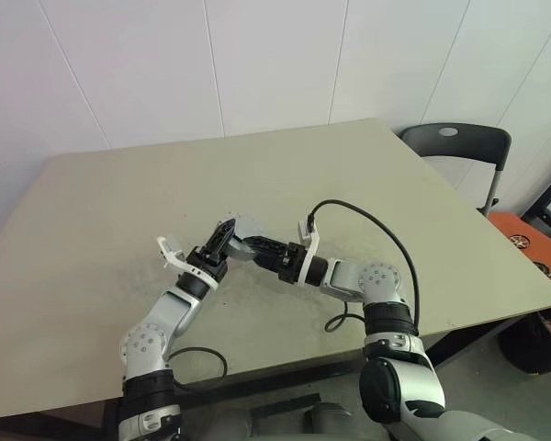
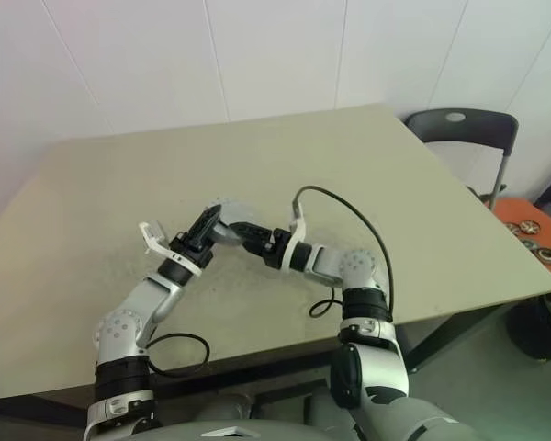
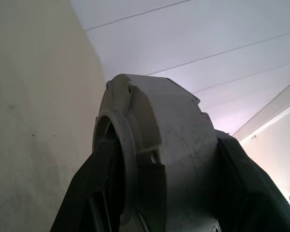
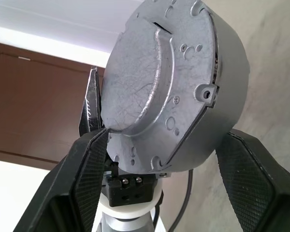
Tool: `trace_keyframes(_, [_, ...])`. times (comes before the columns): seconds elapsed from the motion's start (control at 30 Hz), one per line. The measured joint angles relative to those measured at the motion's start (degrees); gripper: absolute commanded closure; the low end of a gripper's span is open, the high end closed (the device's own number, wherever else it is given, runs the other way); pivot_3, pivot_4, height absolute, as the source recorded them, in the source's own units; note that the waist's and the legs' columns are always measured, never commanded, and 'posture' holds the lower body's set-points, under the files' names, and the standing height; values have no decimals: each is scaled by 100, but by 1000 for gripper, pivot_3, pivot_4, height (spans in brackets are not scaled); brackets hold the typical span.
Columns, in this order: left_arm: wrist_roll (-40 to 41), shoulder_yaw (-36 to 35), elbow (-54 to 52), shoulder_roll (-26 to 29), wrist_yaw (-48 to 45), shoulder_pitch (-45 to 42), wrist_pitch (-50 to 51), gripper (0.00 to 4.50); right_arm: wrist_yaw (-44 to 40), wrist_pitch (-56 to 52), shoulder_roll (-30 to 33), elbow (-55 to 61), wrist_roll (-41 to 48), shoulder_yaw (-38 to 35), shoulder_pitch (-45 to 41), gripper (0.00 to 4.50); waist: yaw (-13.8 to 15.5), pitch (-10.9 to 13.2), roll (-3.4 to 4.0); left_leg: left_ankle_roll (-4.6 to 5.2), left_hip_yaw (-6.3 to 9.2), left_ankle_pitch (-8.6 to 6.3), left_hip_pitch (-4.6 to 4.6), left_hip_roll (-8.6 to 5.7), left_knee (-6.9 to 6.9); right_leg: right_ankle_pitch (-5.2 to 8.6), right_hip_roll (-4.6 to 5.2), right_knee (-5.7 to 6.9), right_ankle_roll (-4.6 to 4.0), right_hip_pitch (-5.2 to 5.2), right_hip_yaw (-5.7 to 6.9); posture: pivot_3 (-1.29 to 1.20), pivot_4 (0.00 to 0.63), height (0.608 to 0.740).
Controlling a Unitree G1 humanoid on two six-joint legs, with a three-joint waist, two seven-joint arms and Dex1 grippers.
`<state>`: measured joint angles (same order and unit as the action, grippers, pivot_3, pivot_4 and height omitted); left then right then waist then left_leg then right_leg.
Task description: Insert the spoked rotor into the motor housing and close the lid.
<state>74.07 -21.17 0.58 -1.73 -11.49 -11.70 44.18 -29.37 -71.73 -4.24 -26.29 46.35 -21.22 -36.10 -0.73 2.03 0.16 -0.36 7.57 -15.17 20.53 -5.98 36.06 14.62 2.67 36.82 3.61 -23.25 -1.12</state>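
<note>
Grey housing (image 4: 169,92) between both fingers, inside hidden

Beige table (image 1: 257,184) spans frame centre, surface lightly speckled. Black cable (image 1: 197,367) loops on it near lower left edge.
</note>
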Motion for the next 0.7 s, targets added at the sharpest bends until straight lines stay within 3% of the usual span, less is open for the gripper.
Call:
trace_keyframes(0.33, [-153, -37, 1, -176, -40, -3, -339, 2488, 24, 79, -5, 4, 11, 22, 15, 952, -2, 0, 0, 0, 0, 0, 2, 0, 0, 0, 0, -4, 0, 0, 0, 0, 0, 740])
trace_keyframes(0.7, [-741, -867, 350, -253, 172, -176, -2184, 2488, -74, 80, -22, 21, 129, 131, 14, 952, 12, 2, -5, 2, 0, -1, 8, 0, -4, 0, 0, -20, -1, 0, 1, 0, 0, 740])
